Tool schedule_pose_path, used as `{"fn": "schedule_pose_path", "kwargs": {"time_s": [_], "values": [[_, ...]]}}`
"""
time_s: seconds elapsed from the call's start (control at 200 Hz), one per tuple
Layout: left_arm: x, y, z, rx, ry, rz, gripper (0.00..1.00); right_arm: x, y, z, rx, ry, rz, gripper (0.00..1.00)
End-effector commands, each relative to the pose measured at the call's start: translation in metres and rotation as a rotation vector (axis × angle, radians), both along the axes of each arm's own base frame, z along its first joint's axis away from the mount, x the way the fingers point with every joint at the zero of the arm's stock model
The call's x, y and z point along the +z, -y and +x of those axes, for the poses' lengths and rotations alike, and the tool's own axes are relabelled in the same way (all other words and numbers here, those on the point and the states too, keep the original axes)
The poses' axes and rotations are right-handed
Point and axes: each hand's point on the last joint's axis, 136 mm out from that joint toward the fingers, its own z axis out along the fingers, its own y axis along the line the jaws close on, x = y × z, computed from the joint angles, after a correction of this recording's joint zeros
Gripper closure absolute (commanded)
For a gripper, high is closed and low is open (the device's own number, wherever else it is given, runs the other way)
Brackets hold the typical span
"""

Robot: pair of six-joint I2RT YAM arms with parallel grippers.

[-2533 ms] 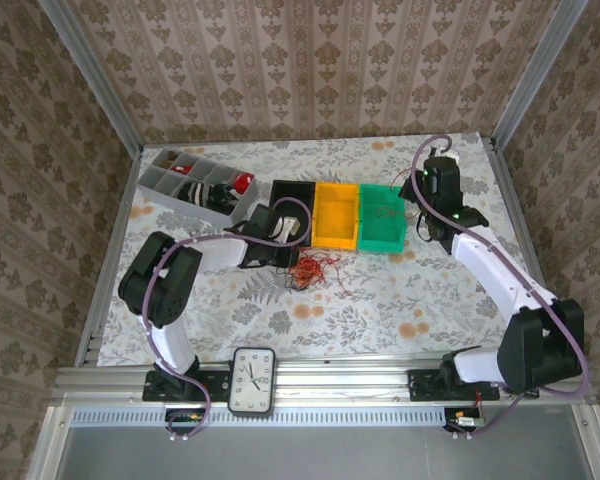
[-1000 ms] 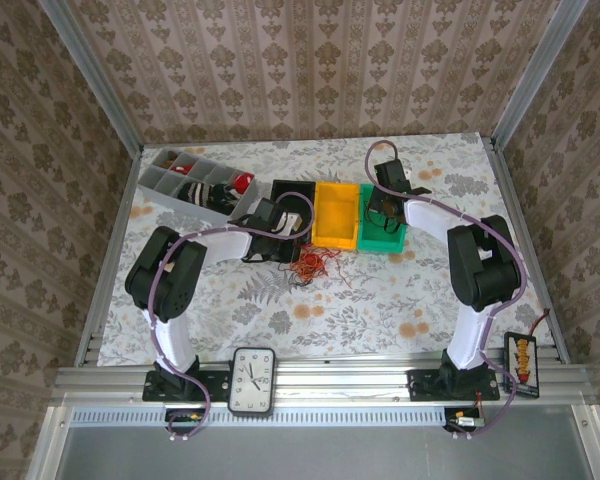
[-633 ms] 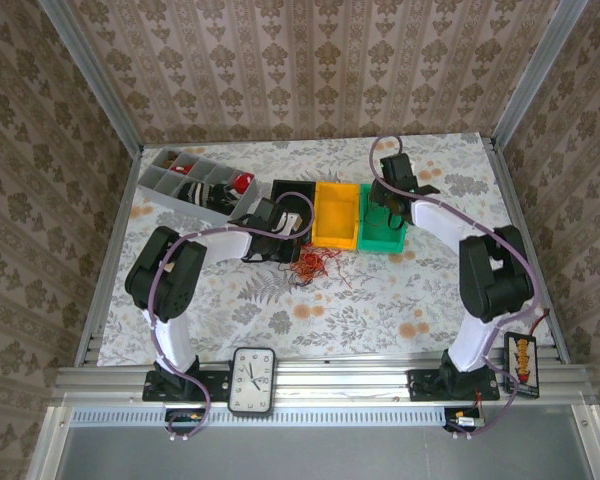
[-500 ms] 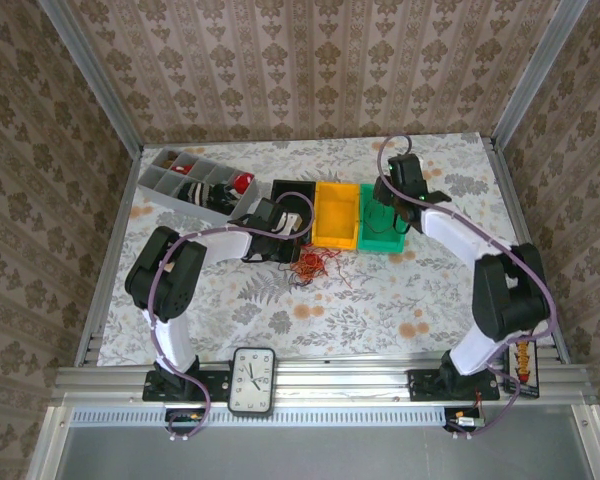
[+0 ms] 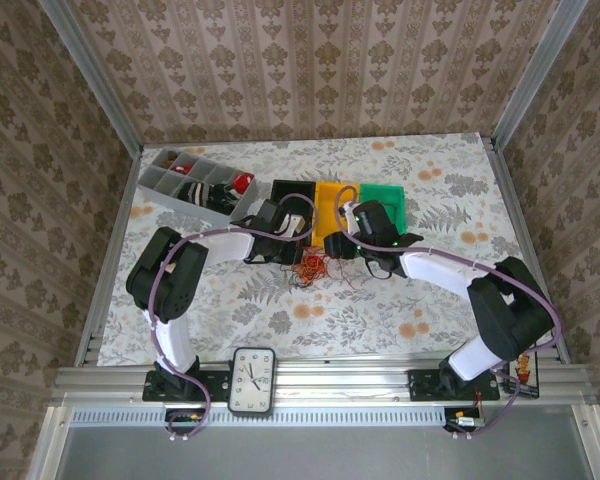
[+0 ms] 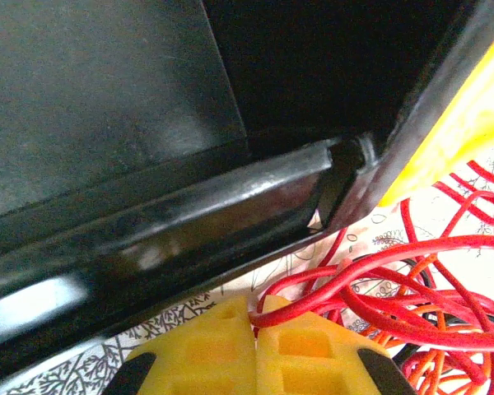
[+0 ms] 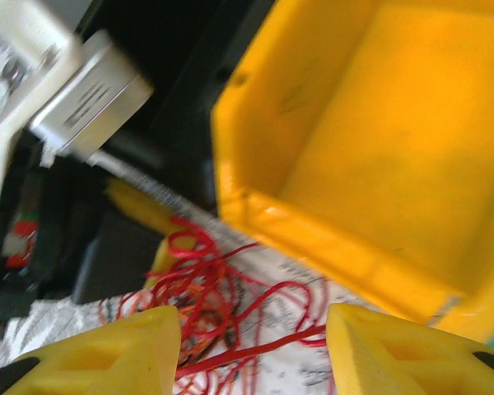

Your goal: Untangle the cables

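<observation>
cables (image 5: 318, 268): one loose tangle of thin red and orange wire with a few dark strands mixed in. It lies on the bench (image 5: 280, 310) just in front of the yellow bin (image 5: 328, 208), at its near-left corner. From the right wrist the cables (image 7: 202, 300) sit below the bin's front wall (image 7: 313, 239). Loops overlap and no free end can be made out.

Handling (judged): very light, soft and springy. With no weight to anchor it, the whole tangle probably drags along when any one strand is pulled. The thin insulation looks slick, so it needs a firm pinch. Loops may snag on the yellow bin's corner. Best hold is a single outer loop standing clear of the tangle, on the side away from the other pinch, not the dense middle. Then draw apart slowly.

left fingers (image 6: 222, 350): closed together, with a red strand (image 6: 370, 309) coming out of the seam at their tips; it looks pinched. They sit at the tangle's left edge, left of the yellow bin's corner (image 6: 469, 140) and right under the black bin (image 6: 189, 222).

right fingers (image 7: 107, 358): well apart, nothing gripped. They hover at the right side of the tangle, facing the yellow bin. One red strand crosses the gap; I cannot tell if it touches.

green bin (image 5: 388, 195): just right of the yellow bin.
</observation>
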Motion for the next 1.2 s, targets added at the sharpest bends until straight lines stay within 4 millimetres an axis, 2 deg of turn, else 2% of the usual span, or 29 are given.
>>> {"fn": "schedule_pose_path", "kwargs": {"time_s": [0.0, 0.155, 0.43, 0.715, 1.195], "values": [[-0.004, -0.004, -0.01, -0.022, -0.029, 0.036, 1.0, -0.001, -0.019, -0.011, 0.137, 0.0, 0.025, 0.49], [-0.006, -0.004, -0.012, -0.032, -0.039, 0.039, 1.0, -0.016, -0.018, -0.013, 0.167, -0.024, -0.025, 0.49], [-0.007, -0.005, -0.014, -0.03, -0.051, 0.047, 1.0, -0.022, -0.016, -0.016, 0.203, -0.028, -0.066, 0.48], [-0.01, -0.004, -0.015, -0.043, -0.057, 0.053, 1.0, -0.021, -0.014, -0.033, 0.247, -0.055, -0.061, 0.48], [-0.007, 0.002, -0.026, -0.165, -0.039, 0.061, 1.0, -0.019, -0.022, -0.043, 0.287, -0.078, -0.037, 0.48]]}}
